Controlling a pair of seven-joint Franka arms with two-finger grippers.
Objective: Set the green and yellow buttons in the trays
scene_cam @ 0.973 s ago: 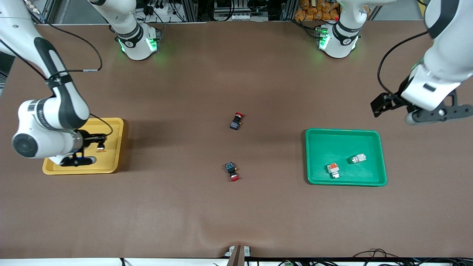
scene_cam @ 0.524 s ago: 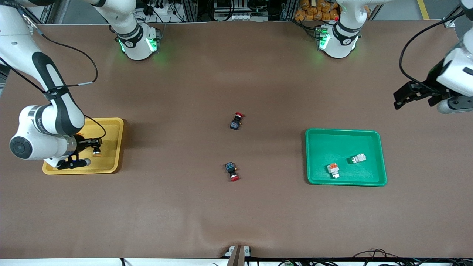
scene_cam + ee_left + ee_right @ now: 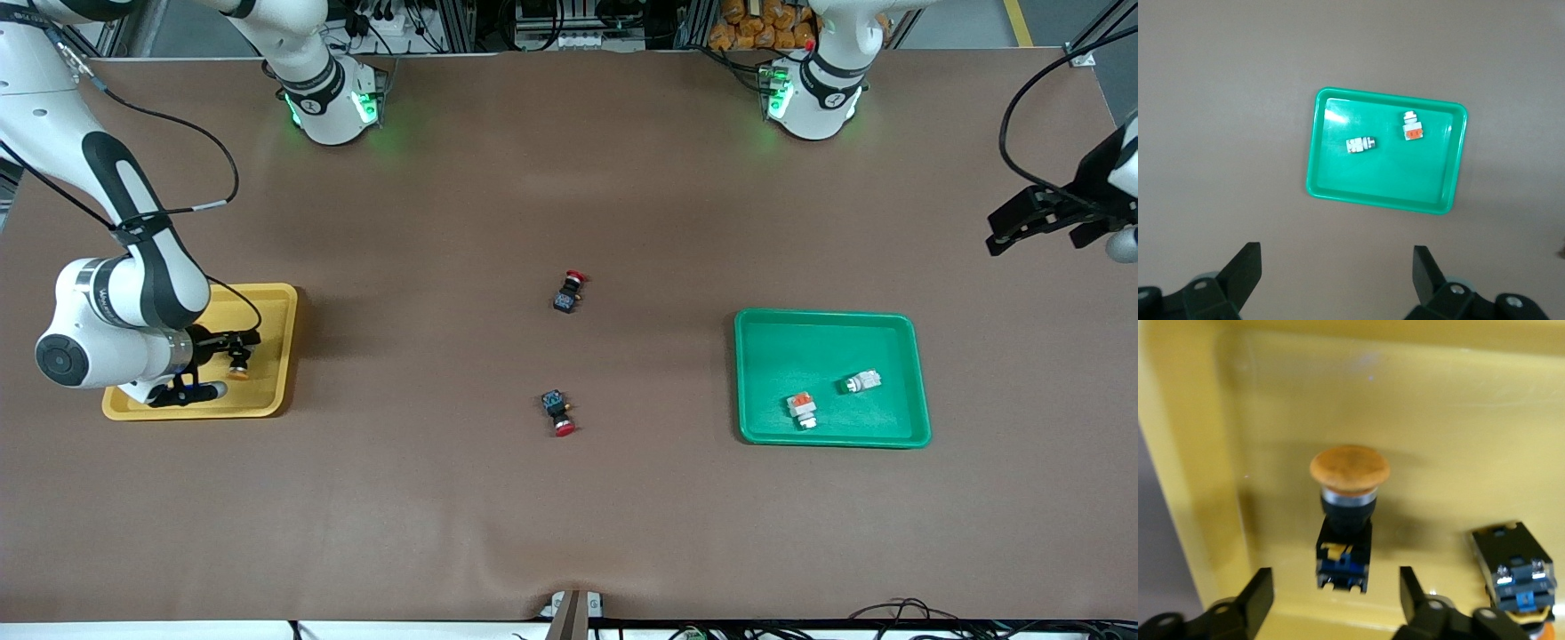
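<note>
The right pincer [image 3: 1336, 603] hangs low inside the yellow tray [image 3: 276, 307], at the right arm's end of the desk [image 3: 569, 498]. Its fingers are spread apart and grip nothing. Between them lies 1 yellow button [image 3: 1346, 513] on the tray floor; I judge that it sits there because this tray is its goal, and the open fingers fit a release. A 2nd yellow button [image 3: 1516, 570] lies just beside it in the same tray.

The left pincer [image 3: 1337, 273] is high over bare desk at the left arm's end, also wide open and empty. This arm waits, and its camera looks down on the green tray [image 3: 751, 324]. In that tray rest the 2 green buttons, apart from each other: the plain white one [image 3: 861, 382] and the one with an orange block [image 3: 802, 407].

The yellow buttons have a black and blue body, a metal ring and a round orange-yellow cap like a mushroom. 2 red-capped buttons [image 3: 568, 291] stay on the middle of the desk, outside both trays, which seems correct for this task.
</note>
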